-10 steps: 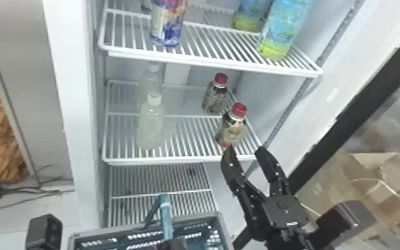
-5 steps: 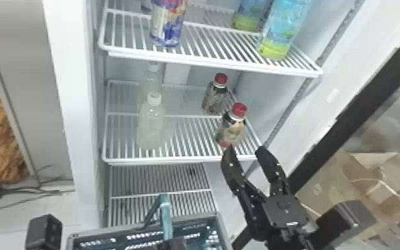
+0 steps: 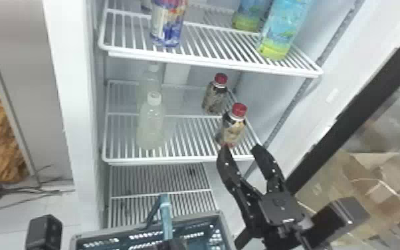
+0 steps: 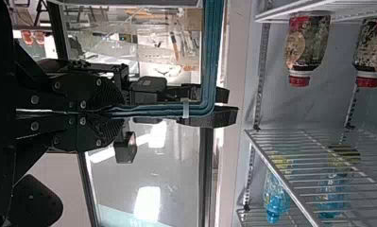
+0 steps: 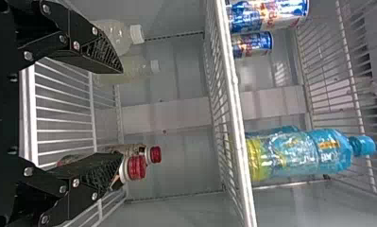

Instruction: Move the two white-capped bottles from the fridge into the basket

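From where I'm standing, it all comes down to crossing the shelf: the right gripper (image 3: 241, 151) is at the front right corner of the middle shelf (image 3: 182, 162), and the front white-capped bottle (image 3: 151, 126) stands by the front left corner, so it lies to the gripper's left. The rear white-capped bottle (image 3: 148, 86) stands behind it, along the same left edge, and both are upright, long axis straight up. The right gripper's fingers are spread wide with nothing between them, just by the front red-capped bottle (image 3: 232, 131), which isn't wanted. The left gripper (image 4: 117, 112) is clamped on the handle (image 3: 166, 212) of the basket (image 3: 192, 218), held below the shelf's front edge, so I'd give the fetching to the right arm. With its fingers side by side, it could straddle an upright bottle, I reckon, once it has slid left and gone in past the front edge; sweeping inward too soon might knock the red cap over. Against half a second ago, the right gripper has edged very slightly left, the basket looks to have drifted a touch right, and both white-capped bottles stand where they stood.
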### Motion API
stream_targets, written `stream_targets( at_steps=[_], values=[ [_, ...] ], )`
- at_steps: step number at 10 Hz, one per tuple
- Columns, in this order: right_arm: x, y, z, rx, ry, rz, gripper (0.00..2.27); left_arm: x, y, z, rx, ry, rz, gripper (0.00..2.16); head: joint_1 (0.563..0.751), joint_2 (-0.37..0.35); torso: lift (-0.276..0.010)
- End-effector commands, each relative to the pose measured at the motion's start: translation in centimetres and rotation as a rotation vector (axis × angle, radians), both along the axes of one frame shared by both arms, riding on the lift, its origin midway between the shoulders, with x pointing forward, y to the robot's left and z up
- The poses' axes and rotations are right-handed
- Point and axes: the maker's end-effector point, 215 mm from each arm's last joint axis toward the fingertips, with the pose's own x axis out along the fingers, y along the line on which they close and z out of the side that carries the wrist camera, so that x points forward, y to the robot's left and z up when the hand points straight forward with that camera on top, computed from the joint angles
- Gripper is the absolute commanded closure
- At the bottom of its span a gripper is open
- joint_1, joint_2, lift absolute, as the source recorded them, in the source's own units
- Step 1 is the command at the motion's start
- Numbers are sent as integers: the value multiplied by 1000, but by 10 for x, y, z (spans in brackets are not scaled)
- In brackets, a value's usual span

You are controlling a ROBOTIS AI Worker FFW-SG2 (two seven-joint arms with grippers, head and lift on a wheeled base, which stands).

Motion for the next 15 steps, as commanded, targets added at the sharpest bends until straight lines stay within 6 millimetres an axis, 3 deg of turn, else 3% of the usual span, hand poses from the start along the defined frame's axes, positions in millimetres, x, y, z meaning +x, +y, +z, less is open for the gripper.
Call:
stream_targets(
  at_steps=[1,9,15],
  values=[
    [7,0,-5,-14,-5,19,438,0,0,0,0,0,0,1118,695,-350,-260],
    [67,20,-49,-74,16,221,185,1,1,0,1,0,2,1118,695,-350,-260],
    [100,58,-61,-86,35,348,82,1,0,1,-1,-3,2,1118,695,-346,-260]
  ],
)
